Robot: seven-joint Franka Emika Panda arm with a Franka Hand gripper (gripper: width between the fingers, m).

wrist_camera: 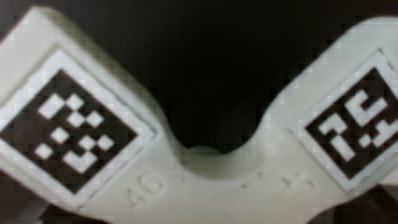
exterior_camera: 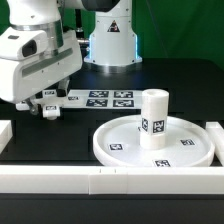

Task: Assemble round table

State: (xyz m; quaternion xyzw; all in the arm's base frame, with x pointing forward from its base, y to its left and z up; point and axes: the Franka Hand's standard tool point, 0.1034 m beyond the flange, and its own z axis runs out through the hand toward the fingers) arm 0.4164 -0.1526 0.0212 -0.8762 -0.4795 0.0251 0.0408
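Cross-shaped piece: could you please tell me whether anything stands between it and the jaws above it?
Nothing visible does. The wrist view shows the cross-shaped piece close and uncovered, two tagged arms in plain sight. In the exterior view the jaws hang low over the table, at the end of the marker board on that view's left.

One round disc [exterior_camera: 125, 133] noted, one cylinder leg [exterior_camera: 153, 118] stood on that disc, one cross-shaped piece [wrist_camera: 214, 175] showed two tagged arms, one marker board [exterior_camera: 100, 99] lay behind the disc, three border rail stretches [exterior_camera: 60, 180] around the disc
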